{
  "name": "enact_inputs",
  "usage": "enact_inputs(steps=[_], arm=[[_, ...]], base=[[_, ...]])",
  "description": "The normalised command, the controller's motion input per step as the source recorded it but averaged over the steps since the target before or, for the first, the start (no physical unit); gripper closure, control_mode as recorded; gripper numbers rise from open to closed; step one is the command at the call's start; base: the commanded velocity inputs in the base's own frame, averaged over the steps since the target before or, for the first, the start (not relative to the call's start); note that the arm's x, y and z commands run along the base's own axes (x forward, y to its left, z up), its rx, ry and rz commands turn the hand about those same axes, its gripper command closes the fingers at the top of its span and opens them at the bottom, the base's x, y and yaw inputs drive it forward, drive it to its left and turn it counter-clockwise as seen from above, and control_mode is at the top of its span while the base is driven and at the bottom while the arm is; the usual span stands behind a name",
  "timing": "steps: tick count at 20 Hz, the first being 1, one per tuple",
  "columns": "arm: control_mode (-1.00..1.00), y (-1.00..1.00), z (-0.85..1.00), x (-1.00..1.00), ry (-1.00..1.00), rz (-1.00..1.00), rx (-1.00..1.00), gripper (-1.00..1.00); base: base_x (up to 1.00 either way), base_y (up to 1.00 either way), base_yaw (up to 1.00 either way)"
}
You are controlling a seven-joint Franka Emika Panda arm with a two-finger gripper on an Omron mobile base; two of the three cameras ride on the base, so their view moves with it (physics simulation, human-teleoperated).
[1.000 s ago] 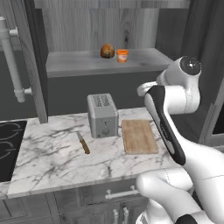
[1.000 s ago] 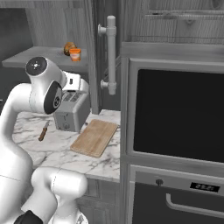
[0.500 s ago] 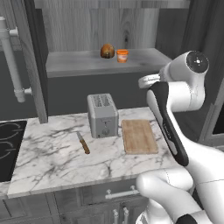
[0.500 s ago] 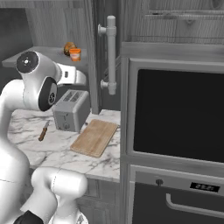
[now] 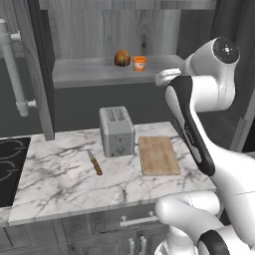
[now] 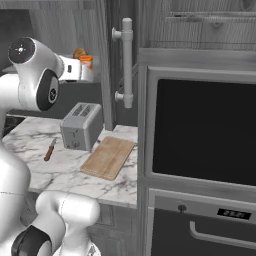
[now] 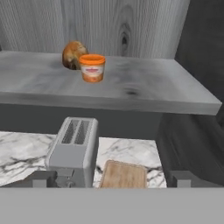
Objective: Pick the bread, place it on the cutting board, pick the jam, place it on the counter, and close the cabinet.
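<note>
Bread (image 7: 74, 54) on the grey shelf (image 7: 131, 89) inside the open cabinet (image 5: 129, 30), ahead of the jaws and off to their left in the hand view, jam (image 7: 92, 68) just beside and in front of it, both well apart from the jaws. Gripper (image 7: 112, 178) raised near the shelf's right end, jaws spread wide, pinching nothing. Below the jaws on the bench (image 5: 60, 179): toaster (image 7: 73, 148), cutting board (image 7: 124, 175) bare just beside it, knife (image 5: 94, 163) on the toaster's far side from the board.
</note>
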Motion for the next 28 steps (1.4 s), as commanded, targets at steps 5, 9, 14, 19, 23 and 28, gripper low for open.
enact_inputs(steps=[5,9,14,19,23,28], arm=[[-1.00,0.22,0.41,0.03,0.00,0.00,0.01,-1.00],[-1.00,0.18,0.15,0.05,0.00,0.00,0.00,-1.00],[-1.00,0.15,0.01,0.09,0.00,0.00,0.00,-1.00],[-1.00,0.08,0.00,0.19,-0.02,0.00,0.00,-1.00],[-1.00,0.00,0.00,0.21,-0.01,0.00,0.00,-1.00],[-1.00,0.01,-0.03,0.32,0.00,0.00,0.00,-1.00]], base=[[0.00,0.00,0.00],[0.00,0.00,0.00],[0.00,0.00,0.00],[0.00,0.00,0.00],[0.00,0.00,0.00],[0.00,0.00,0.00]])
